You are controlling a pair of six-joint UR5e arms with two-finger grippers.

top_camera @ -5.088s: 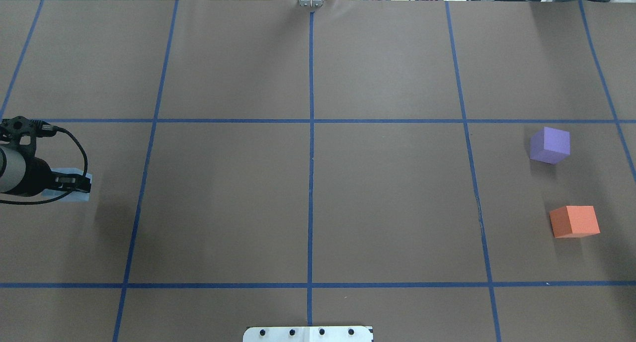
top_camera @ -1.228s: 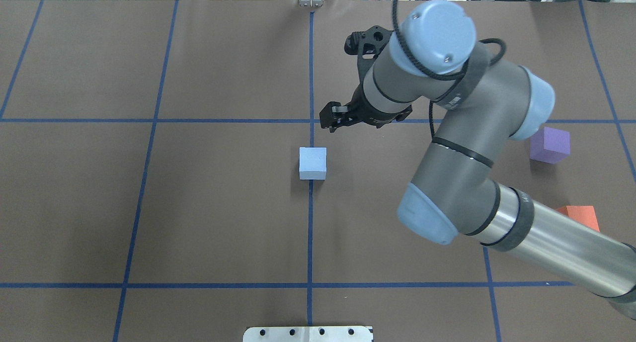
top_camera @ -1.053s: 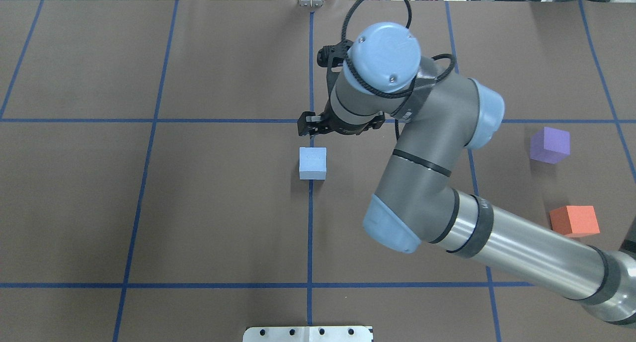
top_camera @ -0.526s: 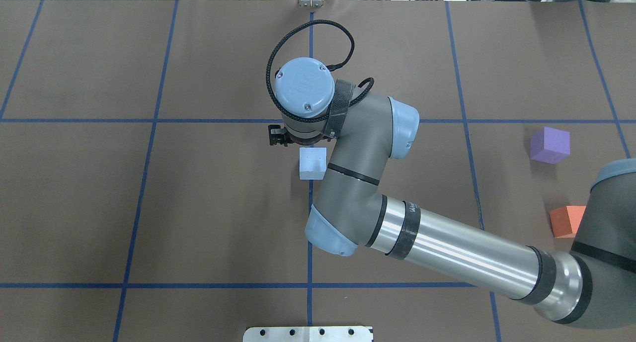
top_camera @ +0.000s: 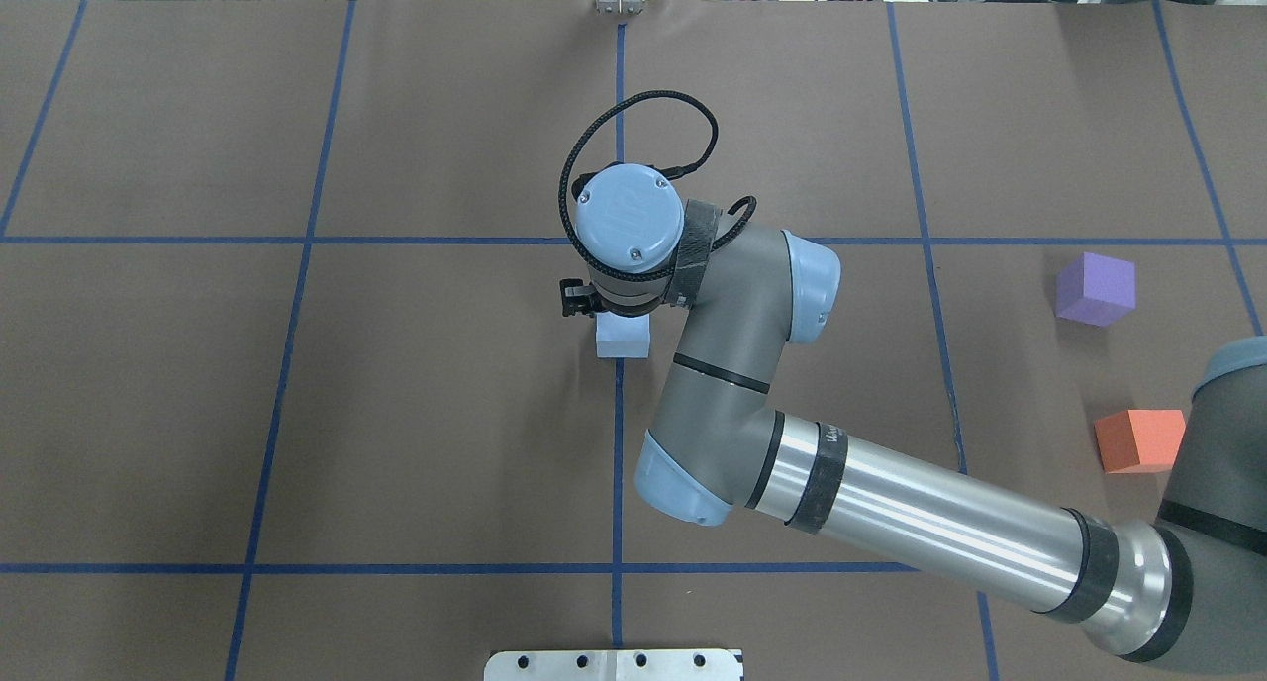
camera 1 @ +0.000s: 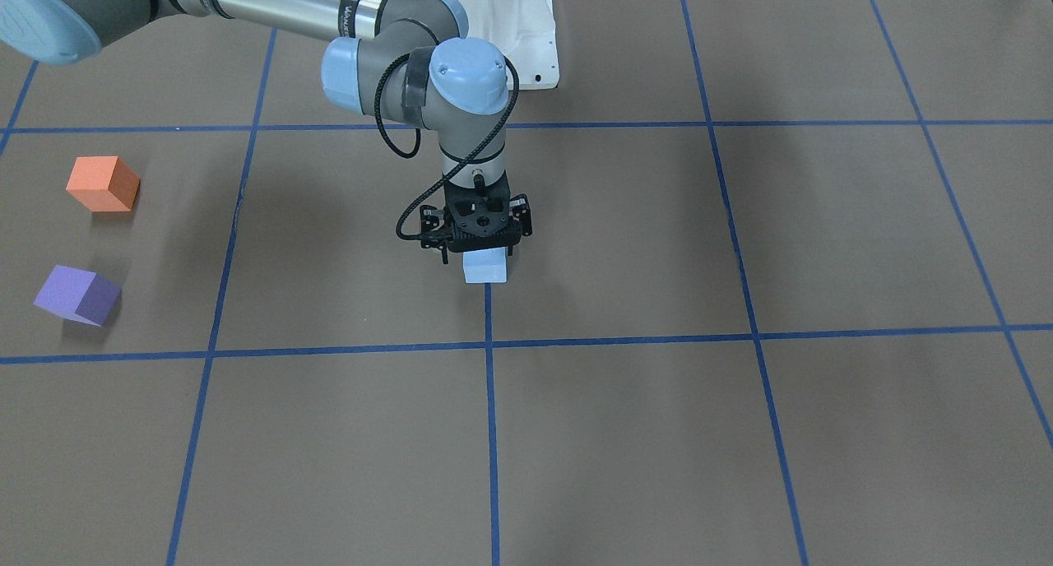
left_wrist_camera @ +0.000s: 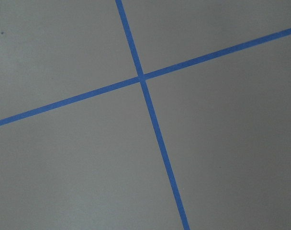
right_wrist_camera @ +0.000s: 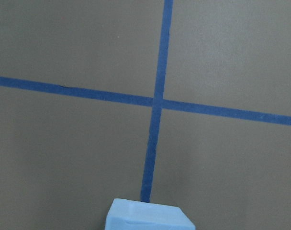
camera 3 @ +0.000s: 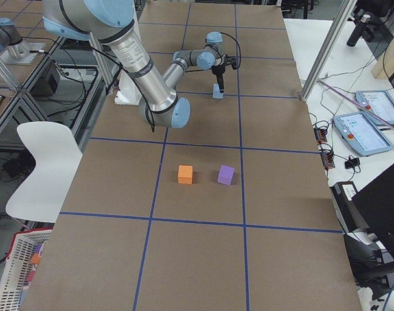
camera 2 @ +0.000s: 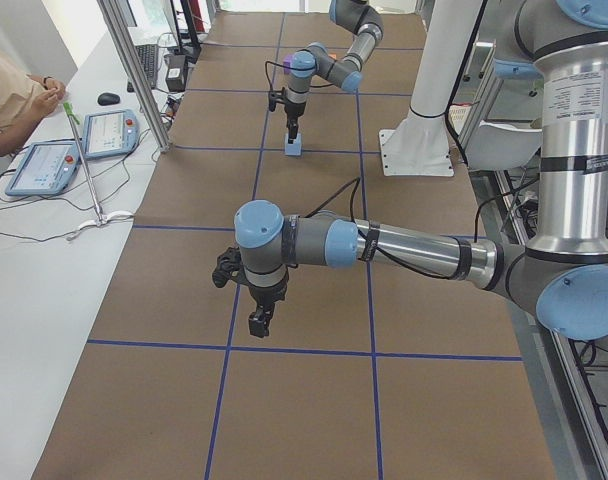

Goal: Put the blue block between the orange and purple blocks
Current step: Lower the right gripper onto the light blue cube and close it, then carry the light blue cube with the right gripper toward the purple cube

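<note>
Possibly off-centre: right gripper (camera 1: 477, 250), opening not discernible, poised over blue block (camera 1: 485, 268); block could be nudged askew if clipped.

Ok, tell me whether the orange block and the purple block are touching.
Apart. The exterior right view shows the orange block and the purple block side by side with bare table between them.

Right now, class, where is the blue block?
Overhead view: the blue block sits on the middle tape line under the right pincer, far left of the purple block and orange block.
</note>
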